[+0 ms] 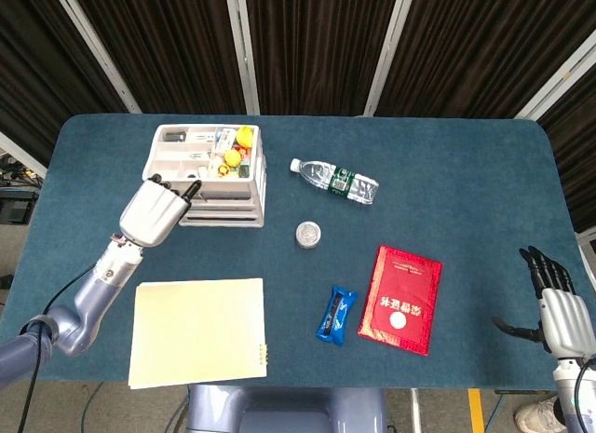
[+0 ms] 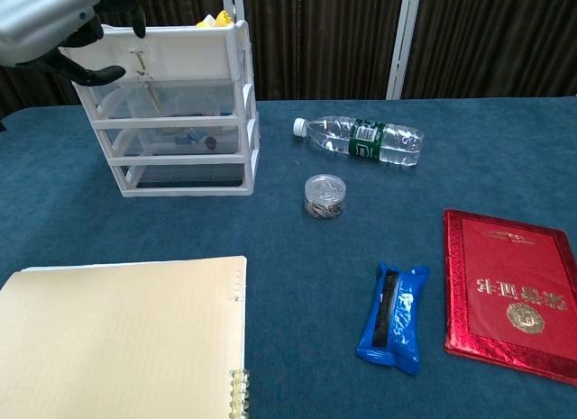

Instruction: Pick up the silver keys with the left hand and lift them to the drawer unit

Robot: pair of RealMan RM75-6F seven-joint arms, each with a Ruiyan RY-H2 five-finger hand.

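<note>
Head view. The left hand (image 1: 155, 212) is over the tabletop (image 1: 447, 163) near its left edge, with its fingertips (image 1: 191, 186) at the front-left corner of the white drawer unit (image 1: 207, 172). The drawer unit stands in the far-left part of the tabletop, and its top tray is full of small items, some of them yellow. The right hand (image 1: 559, 312) is at the right edge near the front corner. Its fingers are straight and spread and hold nothing.

A water bottle (image 1: 335, 181) lies on its side right of the drawer unit. A small round tin (image 1: 309, 234) sits nearer the front from the bottle, about mid-table. A blue packet (image 1: 336, 314) and a red booklet (image 1: 400, 299) lie side by side toward the front edge, the booklet to the right. A yellow notebook (image 1: 197, 331) lies at the front-left, to the right of my left forearm.

Chest view. The left hand is in the upper-left corner, level with the top tray of the drawer unit. Its fingers are apart, with one dark fingertip above the tray rim and the thumb pointing at the unit's left side. I see nothing in it.

The silver keys (image 2: 147, 77) show against the front of the top drawer, hanging upright, just right of the thumb and apart from the fingers. I cannot tell what holds them there. The right hand is out of frame in this view.
</note>
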